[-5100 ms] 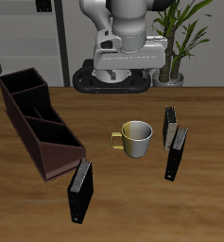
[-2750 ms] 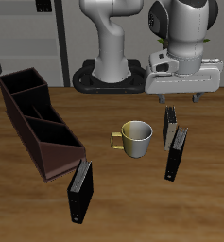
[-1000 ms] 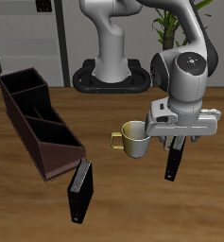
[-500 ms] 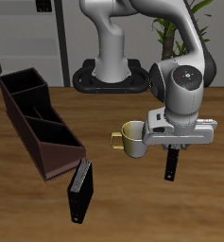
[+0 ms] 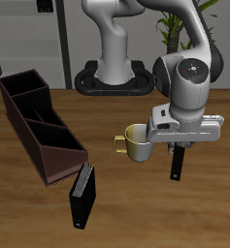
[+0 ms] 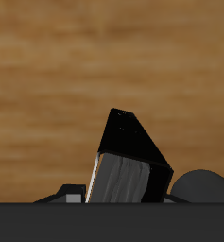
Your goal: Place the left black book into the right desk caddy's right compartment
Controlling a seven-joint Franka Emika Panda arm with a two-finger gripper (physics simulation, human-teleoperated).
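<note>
The left black book (image 5: 179,164) is a slim all-black hardback standing beside the mug, its upper part covered by my hand. My gripper (image 5: 181,146) is shut on its top and holds it a little above the table. In the wrist view a black book (image 6: 132,144) with a paler face shows close under the hand. The right desk caddy (image 5: 50,155) is a long maroon-brown organiser across the table from the gripper. Its right compartment (image 5: 25,93) is the rectangular end farthest back. The black book with the grey page edge is hidden behind my hand.
A pale yellow mug (image 5: 139,142) stands right beside the held book, between it and the caddy. Another black book (image 5: 82,195) with a small white mark stands near the table's front edge by the caddy's sloped end. The robot base (image 5: 112,79) is at the back.
The arm swung from the back over the pair of books, came down on the left black book and closed. In the last half second hand and book rose slightly.
</note>
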